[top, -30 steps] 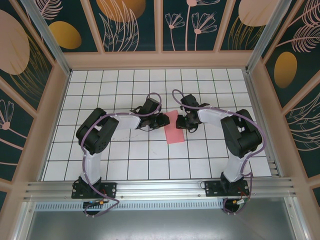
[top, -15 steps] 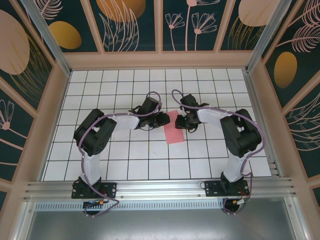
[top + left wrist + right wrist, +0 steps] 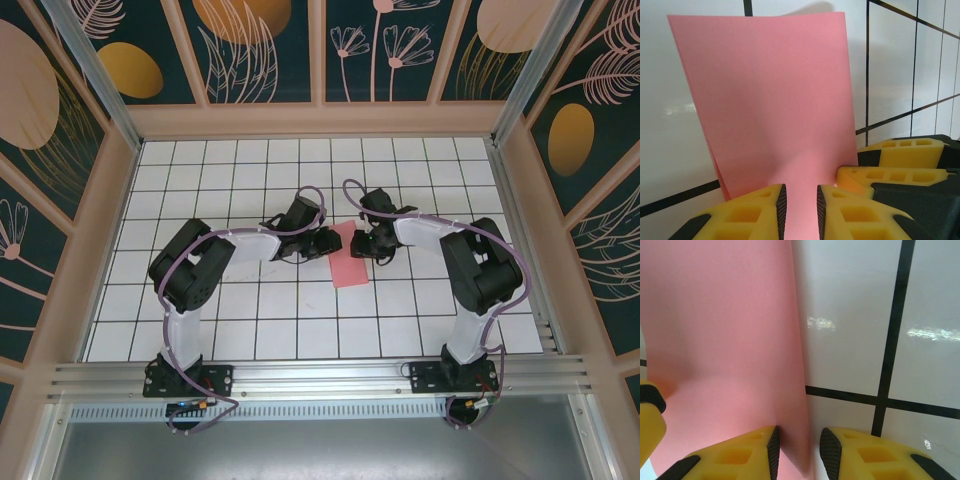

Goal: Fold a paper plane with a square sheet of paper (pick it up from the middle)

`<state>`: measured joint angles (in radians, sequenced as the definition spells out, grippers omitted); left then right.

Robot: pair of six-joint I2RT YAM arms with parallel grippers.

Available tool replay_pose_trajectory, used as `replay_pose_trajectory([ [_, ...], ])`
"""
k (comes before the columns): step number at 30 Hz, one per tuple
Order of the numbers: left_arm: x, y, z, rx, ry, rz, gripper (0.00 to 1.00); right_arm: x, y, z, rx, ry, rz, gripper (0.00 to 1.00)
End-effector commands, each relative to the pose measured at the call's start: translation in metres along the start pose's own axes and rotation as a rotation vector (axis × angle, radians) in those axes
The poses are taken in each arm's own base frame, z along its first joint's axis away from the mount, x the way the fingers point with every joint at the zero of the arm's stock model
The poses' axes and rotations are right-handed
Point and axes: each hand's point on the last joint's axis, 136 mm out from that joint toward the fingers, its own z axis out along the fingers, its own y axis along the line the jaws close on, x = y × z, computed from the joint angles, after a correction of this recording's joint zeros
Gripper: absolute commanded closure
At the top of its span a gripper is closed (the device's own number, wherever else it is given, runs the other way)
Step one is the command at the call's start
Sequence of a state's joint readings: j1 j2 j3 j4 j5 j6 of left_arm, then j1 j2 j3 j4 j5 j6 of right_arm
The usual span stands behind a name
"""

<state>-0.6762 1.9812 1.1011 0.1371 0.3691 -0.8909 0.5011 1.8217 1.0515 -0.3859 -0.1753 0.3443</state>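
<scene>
Moved: left fingers [image 3: 325,241] sit a touch nearer the paper [image 3: 350,262] than a second ago; the paper and the right fingers [image 3: 367,243] look unchanged.
Paper: salmon-pink, a narrow oblong lying mid-desk. Its far end is between the two sets of fingers and its near end points toward the arm bases.
Paper, left wrist view: seen face-on [image 3: 770,100], with a soft bulge up its middle and a second layer peeking out at the lower left edge.
Paper, right wrist view: covers the left half [image 3: 720,340], its straight right edge running down into the gap between the fingers.
Left fingers: yellow, a narrow gap apart [image 3: 800,200], pink showing through the gap; slightly open, with no pinch on the paper visible.
Right fingers: also yellow and slightly apart [image 3: 797,450], astride the paper's edge, not clamped on it.
Spacing: the two sets of fingers are near each other, on either side of the paper's far end.
Desk: white with a black grid [image 3: 250,310].
Panels: dark with leaf and flower patterns [image 3: 260,50], standing around the desk.
</scene>
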Motion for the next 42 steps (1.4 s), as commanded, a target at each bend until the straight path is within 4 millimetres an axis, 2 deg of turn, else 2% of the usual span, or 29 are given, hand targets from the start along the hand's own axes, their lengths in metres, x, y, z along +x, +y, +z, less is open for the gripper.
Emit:
replay_pose_trajectory([
  [1,0.006,0.008,0.006,-0.025,0.020,0.006,0.73,0.044,-0.025,0.035,0.084,0.149,-0.012,0.65],
  [20,0.012,0.028,0.012,-0.100,0.042,-0.011,0.74,0.041,-0.022,0.032,0.073,0.141,-0.020,0.65],
  [25,0.019,0.041,0.013,-0.141,0.061,-0.025,0.75,0.021,-0.009,0.008,0.027,0.059,-0.001,0.61],
  [30,0.027,0.057,0.014,-0.192,0.078,-0.039,0.75,-0.002,0.009,-0.030,-0.047,-0.055,0.013,0.55],
  [34,0.030,0.062,0.015,-0.203,0.082,-0.046,0.76,-0.014,0.022,-0.055,-0.116,-0.125,0.030,0.54],
  [38,0.031,0.065,0.015,-0.216,0.080,-0.051,0.77,-0.017,0.040,-0.065,-0.219,-0.145,0.023,0.61],
  [40,0.031,0.068,0.015,-0.225,0.081,-0.056,0.78,-0.013,0.052,-0.061,-0.292,-0.113,0.017,0.70],
  [42,0.032,0.070,0.015,-0.234,0.080,-0.058,0.78,-0.009,0.056,-0.052,-0.321,-0.076,0.022,0.79],
])
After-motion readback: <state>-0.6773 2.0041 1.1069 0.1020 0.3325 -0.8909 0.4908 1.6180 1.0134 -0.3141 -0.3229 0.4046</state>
